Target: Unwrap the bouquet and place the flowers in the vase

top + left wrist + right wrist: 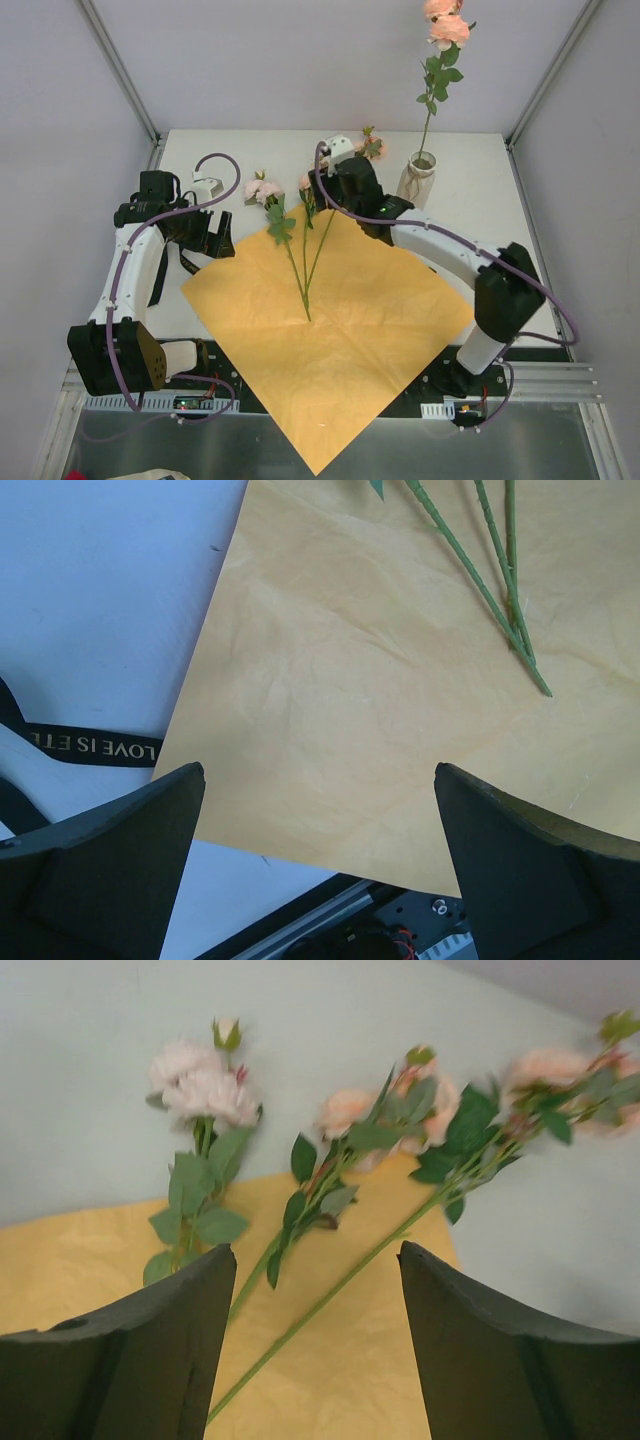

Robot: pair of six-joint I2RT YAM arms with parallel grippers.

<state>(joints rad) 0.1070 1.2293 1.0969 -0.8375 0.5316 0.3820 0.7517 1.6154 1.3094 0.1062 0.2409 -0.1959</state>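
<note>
LEFT TO RIGHT: The left gripper [320,770] hovers with its fingers spread wide over the left edge of the orange paper sheet [340,330], holding nothing. A black ribbon [90,745] printed "LOVE IS" lies on the white table [500,210] just beside that edge. The sheet lies unfolded and flat, a diamond whose near corner overhangs the table's front. Three long-stemmed roses [300,270] rest on it, their stems meeting near its middle and their pink-peach blooms fanning past its far edge onto the table. The right gripper [315,1250] hangs well above their leafy upper stems, fingers apart and gripping nothing. At right, the beige vase [420,180] stands on the table clear of the sheet, with one rose [447,28] upright in its neck.
</note>
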